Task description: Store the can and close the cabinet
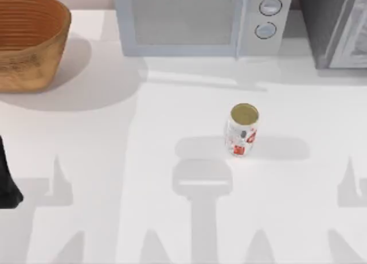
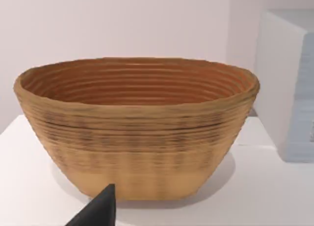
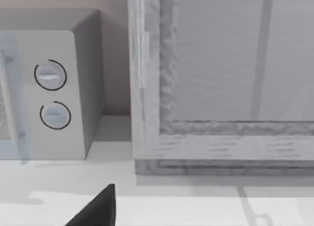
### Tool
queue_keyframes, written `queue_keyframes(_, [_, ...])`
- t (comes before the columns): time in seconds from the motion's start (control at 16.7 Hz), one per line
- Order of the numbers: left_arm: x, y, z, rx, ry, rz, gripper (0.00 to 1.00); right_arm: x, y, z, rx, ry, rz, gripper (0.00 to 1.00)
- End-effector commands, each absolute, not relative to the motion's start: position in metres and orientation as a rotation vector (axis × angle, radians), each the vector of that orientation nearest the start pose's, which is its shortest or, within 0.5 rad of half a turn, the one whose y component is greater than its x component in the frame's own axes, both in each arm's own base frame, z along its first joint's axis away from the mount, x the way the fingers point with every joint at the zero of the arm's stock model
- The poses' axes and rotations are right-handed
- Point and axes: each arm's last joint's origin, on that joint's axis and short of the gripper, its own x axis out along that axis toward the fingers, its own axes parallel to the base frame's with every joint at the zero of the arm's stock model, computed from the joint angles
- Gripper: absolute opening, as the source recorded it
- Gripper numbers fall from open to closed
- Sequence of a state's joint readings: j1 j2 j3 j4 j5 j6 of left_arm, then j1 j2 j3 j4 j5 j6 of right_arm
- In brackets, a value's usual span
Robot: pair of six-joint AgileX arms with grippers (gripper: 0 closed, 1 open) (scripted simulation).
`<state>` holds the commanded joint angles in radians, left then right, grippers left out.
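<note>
Top view: the white table (image 1: pixel 86 160) spreads across the whole scene, and the microwave (image 1: pixel 200 20) at its far edge serves as the landmark. Just right of the microwave stands the grey cabinet (image 1: pixel 335 26), its framed front seen close in the right wrist view (image 3: pixel 221 78), where the microwave's side with two round dials (image 3: pixel 51 96) sits beside it. Left of the microwave, at the table's far left corner, rests the woven basket (image 1: pixel 28 40), upright and brown inside; the left wrist view looks straight at its side (image 2: pixel 137 137) with the microwave's pale corner behind it.

The can (image 1: pixel 242 129) stands upright on the open table in front of the microwave, below its dial end and well apart from it, white with red markings and a dull gold top. It touches nothing.

The left arm (image 1: pixel 7 181) shows as a dark shape at the table's left edge, far in front of the microwave and well apart from the can. One dark fingertip of the left gripper (image 2: pixel 98 211) pokes into the left wrist view, near the basket's base; whether its fingers are wide or narrow I cannot tell. One dark fingertip of the right gripper (image 3: pixel 95 209) likewise shows in the right wrist view, in front of the cabinet and microwave; its spread cannot be told either. No gripper is near the can.
</note>
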<state>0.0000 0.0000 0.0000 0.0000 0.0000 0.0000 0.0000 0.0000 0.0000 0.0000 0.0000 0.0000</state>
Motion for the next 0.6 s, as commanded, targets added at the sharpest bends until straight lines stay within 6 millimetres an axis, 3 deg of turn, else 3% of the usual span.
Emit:
queue_keyframes(0.36, [0.106, -0.001, 0.160, 0.000, 0.000, 0.000, 1.00, 0.111, 0.002, 0.168, -0.001, 0.000, -0.001, 1.00])
queue_keyframes(0.6, [0.106, -0.001, 0.160, 0.000, 0.000, 0.000, 1.00, 0.127, 0.011, 0.185, -0.004, 0.000, -0.004, 1.00])
